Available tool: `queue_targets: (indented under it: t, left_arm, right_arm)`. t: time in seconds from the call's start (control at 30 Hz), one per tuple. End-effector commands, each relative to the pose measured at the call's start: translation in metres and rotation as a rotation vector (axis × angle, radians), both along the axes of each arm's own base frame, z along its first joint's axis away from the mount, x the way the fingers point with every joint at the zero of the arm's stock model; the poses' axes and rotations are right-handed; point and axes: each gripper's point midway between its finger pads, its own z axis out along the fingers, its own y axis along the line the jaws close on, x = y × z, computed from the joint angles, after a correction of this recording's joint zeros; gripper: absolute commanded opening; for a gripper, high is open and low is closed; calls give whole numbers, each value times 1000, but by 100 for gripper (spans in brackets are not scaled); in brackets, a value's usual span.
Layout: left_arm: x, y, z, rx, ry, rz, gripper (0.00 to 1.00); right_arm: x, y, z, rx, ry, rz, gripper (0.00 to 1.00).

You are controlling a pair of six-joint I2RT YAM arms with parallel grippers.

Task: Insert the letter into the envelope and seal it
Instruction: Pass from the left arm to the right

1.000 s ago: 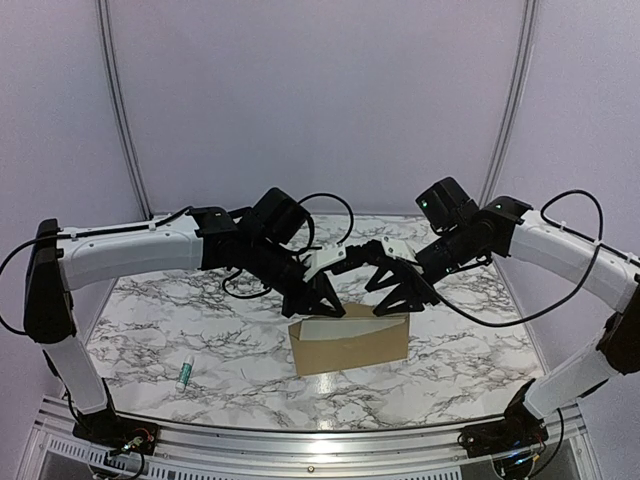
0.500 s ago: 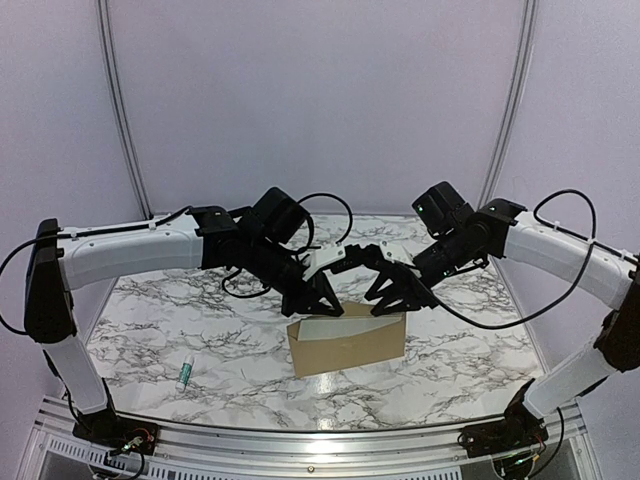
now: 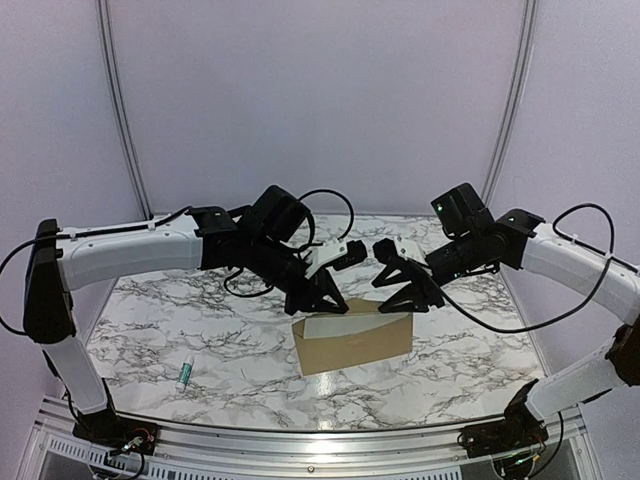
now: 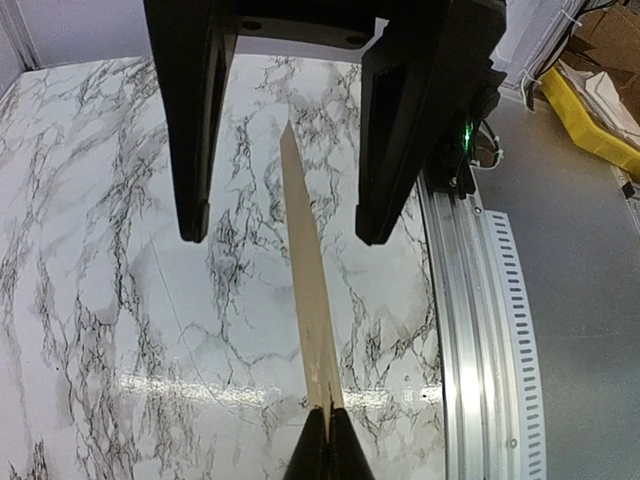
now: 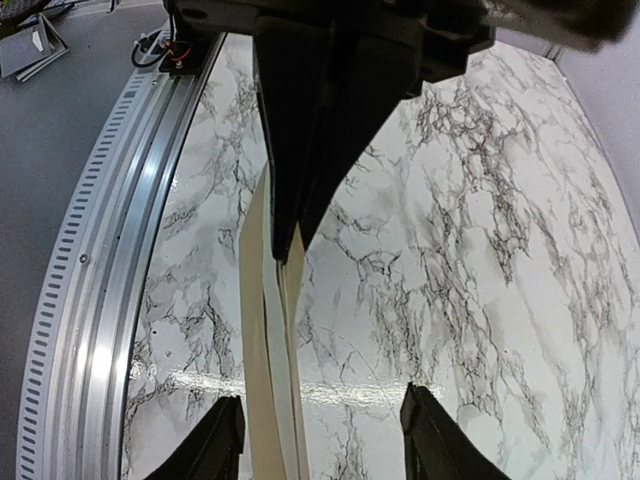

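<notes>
The tan envelope (image 3: 355, 343) hangs in the air above the middle of the marble table (image 3: 150, 320). My left gripper (image 3: 325, 303) is shut on its upper left edge; in the left wrist view the fingertips (image 4: 325, 440) pinch the envelope (image 4: 305, 280), seen edge-on. My right gripper (image 3: 405, 296) hovers open over the upper right edge. In the right wrist view the envelope (image 5: 250, 330) gapes between the open gripper (image 5: 325, 440) fingers, close to the left one. A pale sheet, the letter (image 5: 272, 345), shows inside the mouth and as a light strip (image 3: 335, 326) along the top.
A small white glue stick (image 3: 184, 373) with a green cap lies on the table at the front left. The metal rail (image 3: 300, 440) runs along the near edge. Both arms meet above the table's centre, with cables looping behind them.
The right arm has shifted slightly to the right, and its jaws narrowed and then widened again. The envelope has moved a little right with it. The left gripper has kept its hold.
</notes>
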Motion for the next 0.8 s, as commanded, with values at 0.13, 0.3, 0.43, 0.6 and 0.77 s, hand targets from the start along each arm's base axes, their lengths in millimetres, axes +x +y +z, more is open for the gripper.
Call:
queue_targets:
  t: [0.13, 0.3, 0.43, 0.6, 0.77]
  left_arm:
    - [-7, -4, 33, -152, 14, -25, 2]
    - [-8, -5, 37, -169, 21, -29, 2]
    - [-8, -4, 38, -172, 26, -30, 1]
    - [-8, -5, 36, -168, 37, -28, 2]
    - [-8, -6, 35, -168, 39, -29, 2]
  right_arm:
    - [-13, -1, 11, 47, 19, 62, 53]
    - [-12, 0, 9, 51, 27, 44, 51]
    - [-10, 0, 7, 46, 30, 35, 44]
    - [-10, 1, 6, 43, 50, 42, 33]
    - [-11, 2, 3, 38, 62, 44, 20]
